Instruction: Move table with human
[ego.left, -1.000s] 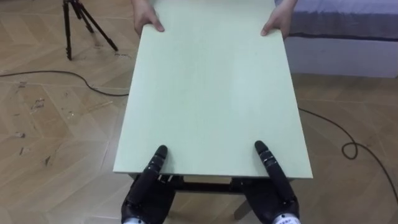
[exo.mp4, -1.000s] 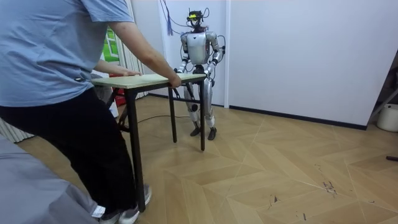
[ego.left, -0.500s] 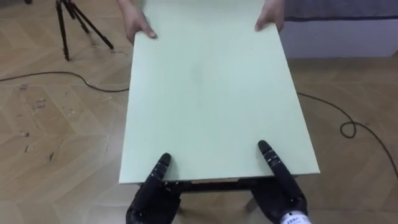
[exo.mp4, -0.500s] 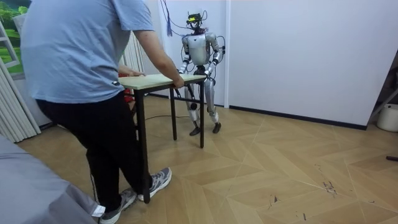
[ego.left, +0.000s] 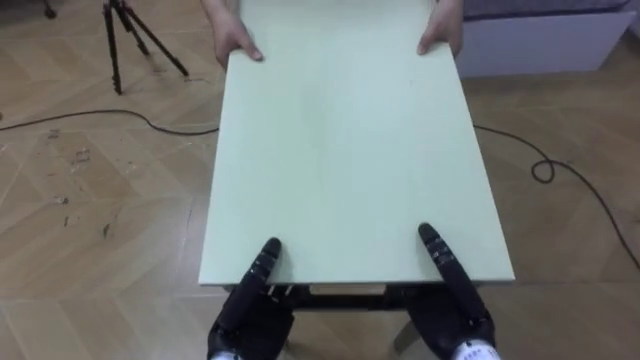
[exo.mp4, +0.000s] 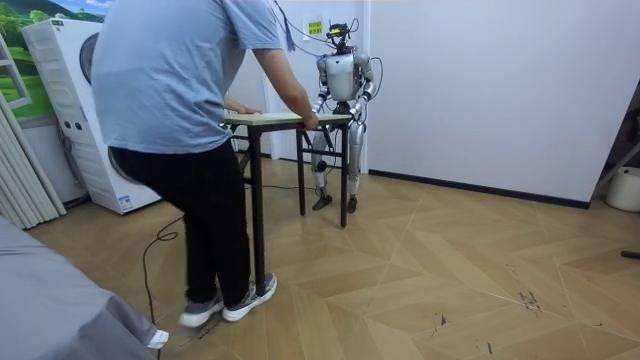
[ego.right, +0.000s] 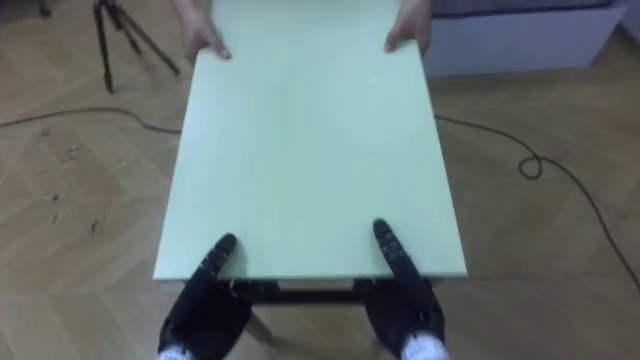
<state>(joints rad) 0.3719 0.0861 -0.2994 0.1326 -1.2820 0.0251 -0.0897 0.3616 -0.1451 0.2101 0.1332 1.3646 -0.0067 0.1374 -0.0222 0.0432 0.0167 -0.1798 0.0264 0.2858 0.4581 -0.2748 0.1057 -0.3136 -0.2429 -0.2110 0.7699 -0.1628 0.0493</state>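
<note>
Wood floor (ego.left: 90, 200), pale green surface (ego.left: 345, 150), left robot hand (ego.left: 248, 315) and right robot hand (ego.left: 452, 312) clamp its near edge, person's hands (ego.left: 232, 38) hold its far edge

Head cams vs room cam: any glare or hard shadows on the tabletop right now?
Left eye view: pale green rectangular tabletop evenly lit, no glare spot; no hard shadow by the robot's left hand or right hand. Room view: soft, even light on the wooden floor; the person hides part of the tabletop.
</note>
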